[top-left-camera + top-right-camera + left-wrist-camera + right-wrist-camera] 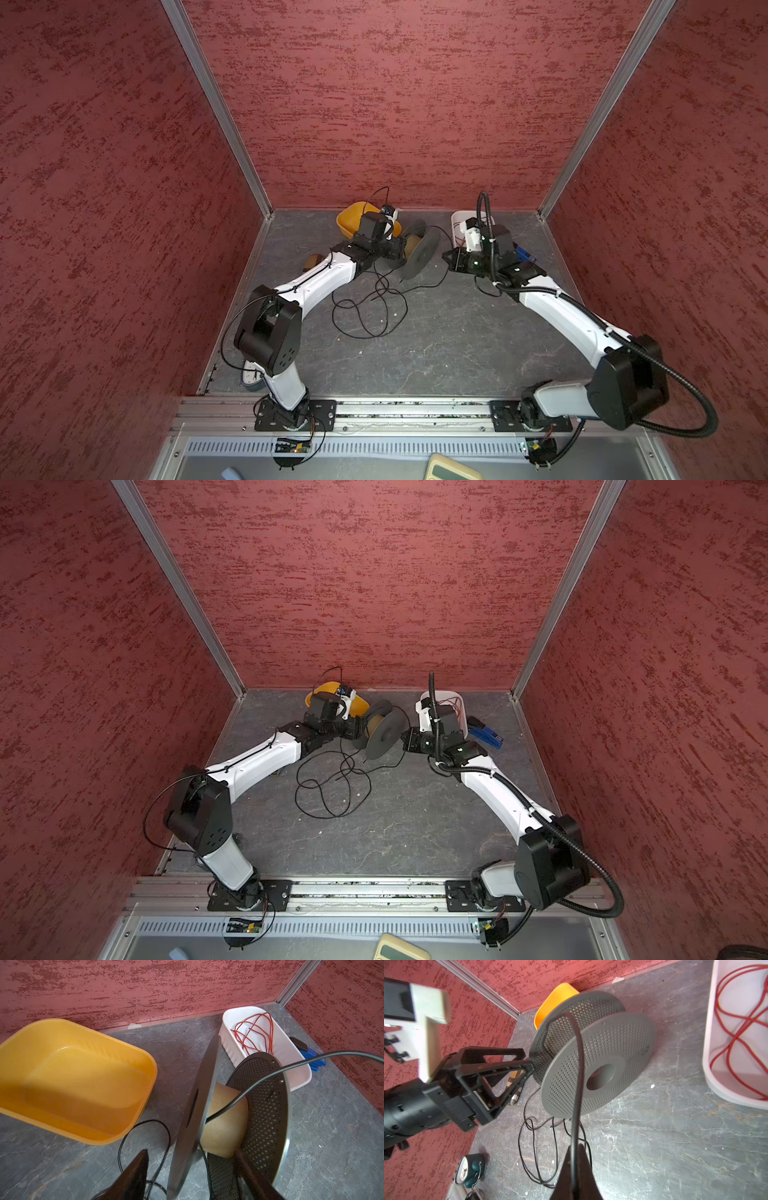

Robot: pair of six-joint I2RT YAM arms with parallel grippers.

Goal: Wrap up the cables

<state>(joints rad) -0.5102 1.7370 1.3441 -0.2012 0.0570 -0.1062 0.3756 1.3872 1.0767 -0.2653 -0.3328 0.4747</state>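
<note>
The grey spool (420, 254) (384, 734) stands on edge near the back wall, its tan core (224, 1126) showing between two perforated flanges. My left gripper (191, 1150) is open and straddles the near flange (199, 1105) without touching it, one finger outside and one by the core. The cables, a thin black wire (579, 1064), run from the core over the flange rim to my right gripper (576, 1146), which is shut on them just right of the spool (446, 255). The remaining wire lies in loose loops on the floor (365, 307) (328, 787).
A yellow bin (72, 1084) (347, 220) sits behind the left gripper. A white tray (232, 1047) (459, 220) holding red wires stands at the back right, with a blue tool (484, 731) beside it. A small clock (469, 1169) lies by the left arm's base.
</note>
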